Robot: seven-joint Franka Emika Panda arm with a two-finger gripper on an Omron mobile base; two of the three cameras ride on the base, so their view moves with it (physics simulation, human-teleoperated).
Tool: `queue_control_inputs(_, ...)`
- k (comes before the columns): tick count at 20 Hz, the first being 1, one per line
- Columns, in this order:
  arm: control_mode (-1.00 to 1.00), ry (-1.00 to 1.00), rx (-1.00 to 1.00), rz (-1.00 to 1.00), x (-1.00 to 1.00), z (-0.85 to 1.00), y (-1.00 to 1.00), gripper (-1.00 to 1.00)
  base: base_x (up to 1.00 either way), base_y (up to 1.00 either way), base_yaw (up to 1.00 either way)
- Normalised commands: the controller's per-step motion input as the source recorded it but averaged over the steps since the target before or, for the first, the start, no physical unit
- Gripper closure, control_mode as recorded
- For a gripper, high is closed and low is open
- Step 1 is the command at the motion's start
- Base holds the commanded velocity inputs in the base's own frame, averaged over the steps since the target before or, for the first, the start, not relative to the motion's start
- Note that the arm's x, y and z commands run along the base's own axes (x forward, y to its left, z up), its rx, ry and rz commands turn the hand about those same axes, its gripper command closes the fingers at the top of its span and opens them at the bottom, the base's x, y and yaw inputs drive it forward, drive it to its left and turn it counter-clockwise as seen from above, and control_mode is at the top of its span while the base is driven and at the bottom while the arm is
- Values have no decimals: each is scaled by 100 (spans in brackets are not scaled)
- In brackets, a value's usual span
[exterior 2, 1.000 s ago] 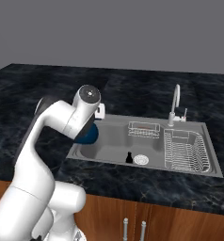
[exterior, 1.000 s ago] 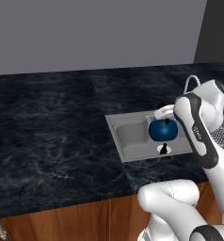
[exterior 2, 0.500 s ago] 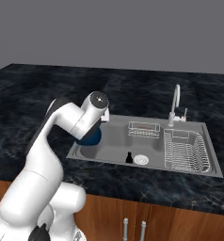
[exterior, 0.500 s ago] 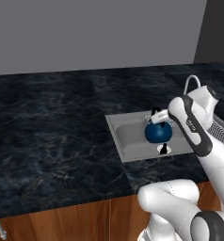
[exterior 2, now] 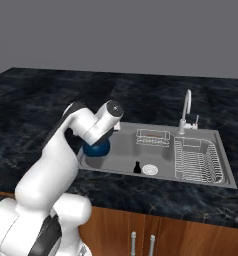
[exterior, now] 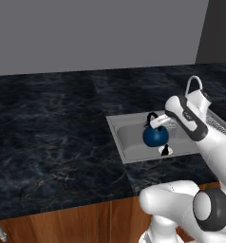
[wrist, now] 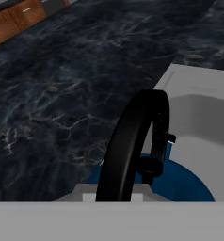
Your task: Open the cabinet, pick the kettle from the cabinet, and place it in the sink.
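The kettle is held above the sink, near the middle of the basin in the left base view and at the basin's left end in the right base view. Its dark-blue body hangs above the grey basin, and its black arched handle stands upright above it. The end effector is closed on that handle: in the left base view the white hand is placed at the right side of the arch, and in the hand view the black arch rises from between the fingers at the bottom edge, with the blue body just behind it. The kettle's base does not touch the basin floor.

A small black stopper is seen on the basin floor, next to a round drain. A curved silver faucet is mounted at the back rim, and a wire drying rack fills the right part of the sink. The basin is set into a black marble worktop, under which reddish-brown wooden fronts are visible.
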Motion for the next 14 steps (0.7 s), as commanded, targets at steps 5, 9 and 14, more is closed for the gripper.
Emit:
queue_control_inputs(5, -100, 0, 0, 15, 34, -20, -15, 100, 0, 0, 0)
queue_control_inputs(9, -100, 0, 0, 17, 32, -23, -12, 100, 0, 0, 0)
queue_control_inputs(14, -100, 0, 0, 9, 33, -21, -2, 100, 0, 0, 0)
